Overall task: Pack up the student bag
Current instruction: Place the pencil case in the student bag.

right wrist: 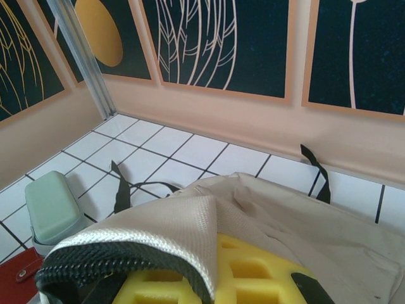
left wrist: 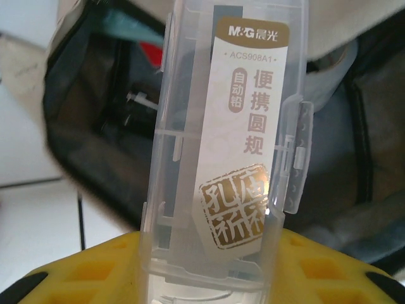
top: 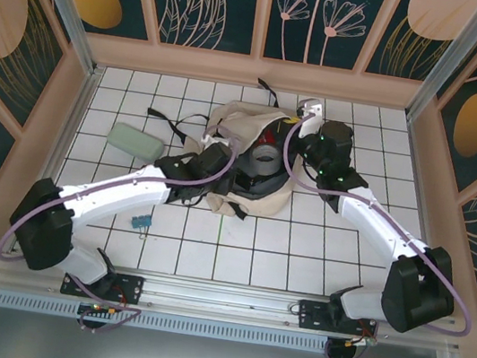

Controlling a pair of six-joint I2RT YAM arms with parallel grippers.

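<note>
Tiled desk (top: 199, 255): left fingers (left wrist: 82, 272) grip clear case (left wrist: 228, 158), right fingers (right wrist: 253, 266) pinch student bag (right wrist: 285, 221) rim; case may snag if rim sags.

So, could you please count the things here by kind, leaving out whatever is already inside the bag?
Bags: 1, the student bag
Cases: 2, the mint-green case and the clear case
Clips: 1, the blue clip
Total: 4
</note>
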